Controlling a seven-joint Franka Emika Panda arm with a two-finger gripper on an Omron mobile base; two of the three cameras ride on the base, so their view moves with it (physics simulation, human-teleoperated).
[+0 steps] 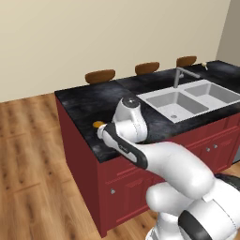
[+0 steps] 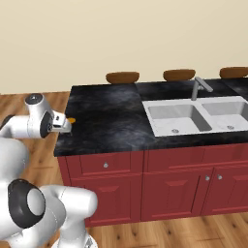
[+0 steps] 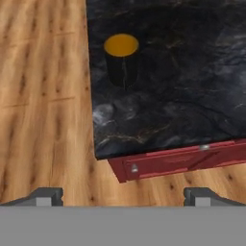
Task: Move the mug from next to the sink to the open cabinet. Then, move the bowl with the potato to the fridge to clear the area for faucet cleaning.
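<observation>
Gripper [image 3: 122, 196] hanging high above the counter corner, fingertips [image 3: 45, 196] spread far apart with nothing between them, clearly released. Below it, black marbled counter [image 3: 182, 81], glossy, veined with pale streaks, ending in a sharp edge over dark red drawer fronts [image 3: 178, 162] with small round knobs. Warm wood-plank floor [image 3: 43, 96] alongside. Small near-black cylindrical mug [image 3: 122, 62], orange-yellow at the top, standing upright close to the counter's edge, ahead of the open fingers and well apart from them, roughly on their centre line. From the left base view, just the mug's orange top [image 1: 98, 124] peeking past the white arm. Over on the far stretch of counter, light grey double-basin sink [image 2: 193, 116], rectangular with round drains, grey angular faucet [image 2: 199, 87] behind it, well away from the mug
</observation>
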